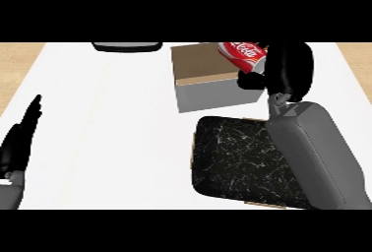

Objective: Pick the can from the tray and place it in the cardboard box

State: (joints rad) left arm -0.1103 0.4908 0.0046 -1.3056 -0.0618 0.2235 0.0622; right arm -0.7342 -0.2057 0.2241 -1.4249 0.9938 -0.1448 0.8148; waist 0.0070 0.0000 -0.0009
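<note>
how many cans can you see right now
1. The red can is held in the right hand above the cardboard box, off the dark tray. The arm may hide others.

A white table (pixel 109 133) is seen from steeply above, with strips of light wood showing past its left and right edges. Three things are carried directly on it. A cardboard box (pixel 207 81), brown inside and grey on its near wall, is set toward the far side, right of the middle. Just in front of the box, a dark tray (pixel 243 160) with a marbled black surface and a thin wooden rim is laid; its right part is hidden by a grey forearm. At the far edge, left of the box, a dark rounded object (pixel 127 47) is partly cut off.
</note>
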